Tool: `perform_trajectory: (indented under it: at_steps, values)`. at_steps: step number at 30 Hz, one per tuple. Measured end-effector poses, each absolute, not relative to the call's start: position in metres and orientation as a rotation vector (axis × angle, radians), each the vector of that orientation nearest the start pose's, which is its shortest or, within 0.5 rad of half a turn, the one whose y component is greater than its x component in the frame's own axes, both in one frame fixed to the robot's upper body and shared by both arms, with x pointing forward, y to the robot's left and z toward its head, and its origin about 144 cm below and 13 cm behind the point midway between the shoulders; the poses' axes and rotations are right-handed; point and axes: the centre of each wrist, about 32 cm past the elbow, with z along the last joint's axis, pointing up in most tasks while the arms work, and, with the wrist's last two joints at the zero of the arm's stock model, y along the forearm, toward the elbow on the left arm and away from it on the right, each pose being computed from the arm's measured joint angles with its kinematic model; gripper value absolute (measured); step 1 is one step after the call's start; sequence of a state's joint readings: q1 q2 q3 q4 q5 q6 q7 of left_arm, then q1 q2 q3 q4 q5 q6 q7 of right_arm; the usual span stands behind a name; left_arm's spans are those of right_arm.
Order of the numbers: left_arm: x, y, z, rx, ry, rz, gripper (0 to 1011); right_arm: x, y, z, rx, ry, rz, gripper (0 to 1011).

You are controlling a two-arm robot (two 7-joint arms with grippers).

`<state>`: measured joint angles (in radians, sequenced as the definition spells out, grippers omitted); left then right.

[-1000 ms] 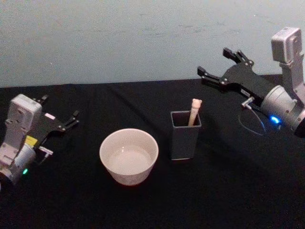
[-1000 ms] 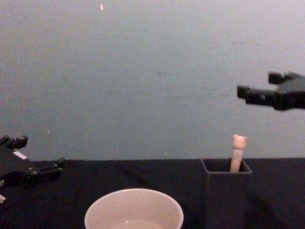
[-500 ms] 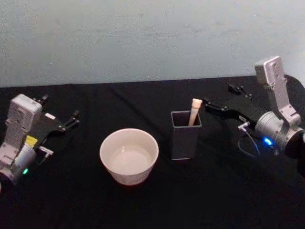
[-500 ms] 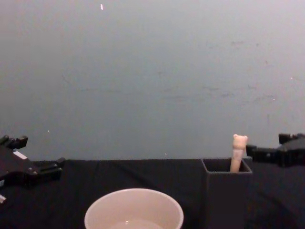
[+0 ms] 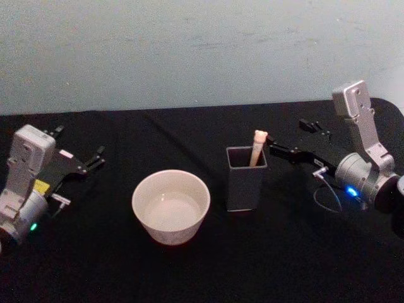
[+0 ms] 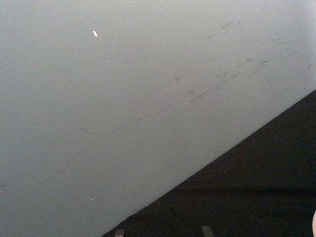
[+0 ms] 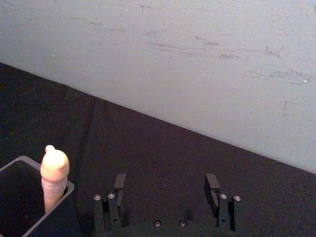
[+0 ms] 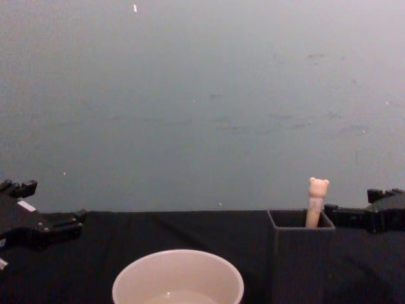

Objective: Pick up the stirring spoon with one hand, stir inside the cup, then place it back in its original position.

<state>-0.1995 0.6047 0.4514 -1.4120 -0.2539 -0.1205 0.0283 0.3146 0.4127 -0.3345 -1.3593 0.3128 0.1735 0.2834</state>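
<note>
One beige bear-topped stirring spoon | square dark holder | right pincer spread

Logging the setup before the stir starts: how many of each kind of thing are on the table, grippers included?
Spoon: 1
Cup: 1
Holder: 1
Grippers: 2, left gripper and right gripper, both open
Total: 5

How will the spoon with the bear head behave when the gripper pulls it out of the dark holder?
The stirring spoon looks slim and stiff, so probably light. It leans in a corner of the holder, so it may drag on the rim. The rounded handle might slip between the open fingers of the right gripper.
</note>
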Motion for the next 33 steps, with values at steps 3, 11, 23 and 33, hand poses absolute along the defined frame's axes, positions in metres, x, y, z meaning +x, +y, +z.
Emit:
perform_trajectory:
  at_steps: [3,11,23,33]
  values:
    - [0.4886,0.3097,1.1398,0.304,-0.285,1.248,1001,0.5345,-0.2782,1.1746,-0.266,0.027,-1.082,1000]
    - [0.4886,0.3097,1.1398,0.305,-0.285,1.248,1001,0.5345,-0.2780,1.1751,-0.264,0.024,-1.082,1002]
    - [0.4886,0.3097,1.1398,0.304,-0.285,1.248,1001,0.5345,-0.2782,1.1756,-0.262,0.023,-1.082,1002]
    - [0.4886,0.3097,1.1398,0.304,-0.285,1.248,1001,0.5345,-0.2782,1.1757,-0.261,0.022,-1.082,1002]
